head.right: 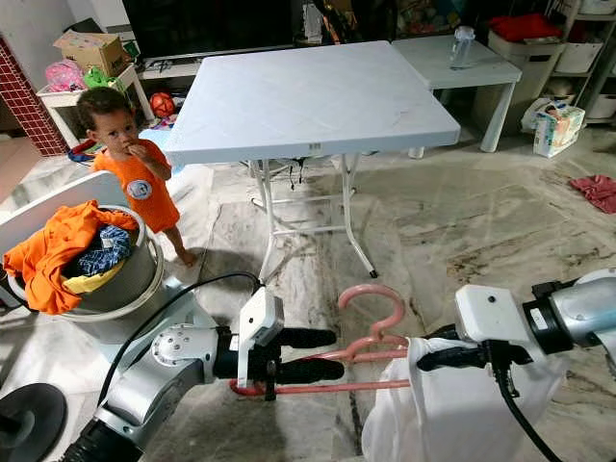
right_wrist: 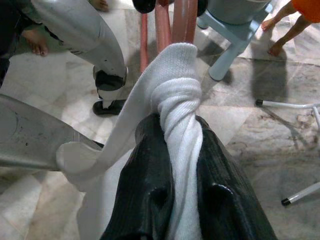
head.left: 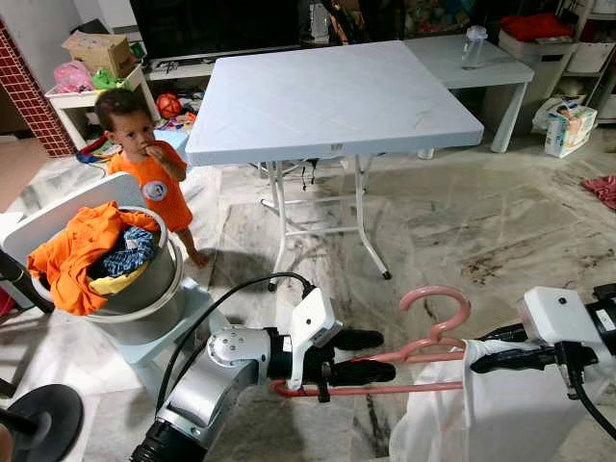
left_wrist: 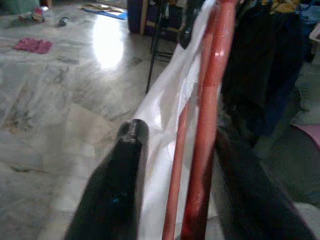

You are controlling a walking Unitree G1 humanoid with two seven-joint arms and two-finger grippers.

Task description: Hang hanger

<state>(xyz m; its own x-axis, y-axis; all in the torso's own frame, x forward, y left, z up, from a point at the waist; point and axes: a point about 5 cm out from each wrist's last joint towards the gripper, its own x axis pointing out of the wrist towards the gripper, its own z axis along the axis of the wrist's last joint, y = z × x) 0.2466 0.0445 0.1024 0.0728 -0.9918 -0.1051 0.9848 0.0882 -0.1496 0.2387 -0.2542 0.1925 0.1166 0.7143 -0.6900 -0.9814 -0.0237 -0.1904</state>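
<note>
Left gripper (head.left: 371, 354) open around the near-left end of a pink hanger (head.left: 423, 342), black fingers (left_wrist: 115, 190) either side of the bars, high over the marble floor (head.left: 452, 231). Hanger level between both arms, hook (head.left: 438, 306) curling up toward the far side, right half draped in a white garment (head.left: 491, 414) hanging down. Right gripper (head.left: 510, 360) pinched tight on a twisted bunch of that white cloth (right_wrist: 177, 115), just beside the hanger's right end.

Far left: a grey tub (head.left: 144, 289) on a pale blue stand, heaped with orange, blue and yellow clothes (head.left: 91, 252), with a white board leaning behind. Just beyond, a small child (head.left: 144, 164) in an orange shirt, barefoot, one hand at the mouth. Behind, a low shelf with a cardboard box (head.left: 96, 48) and toys. Centre far: a white folding table (head.left: 327, 96) on thin metal legs. Farther right: a white bench-like table (head.left: 472, 63) carrying a clear bottle (head.left: 473, 43), a printed pack (head.left: 568, 125) on the floor, a red cloth (head.left: 602, 188) at the far right edge.
</note>
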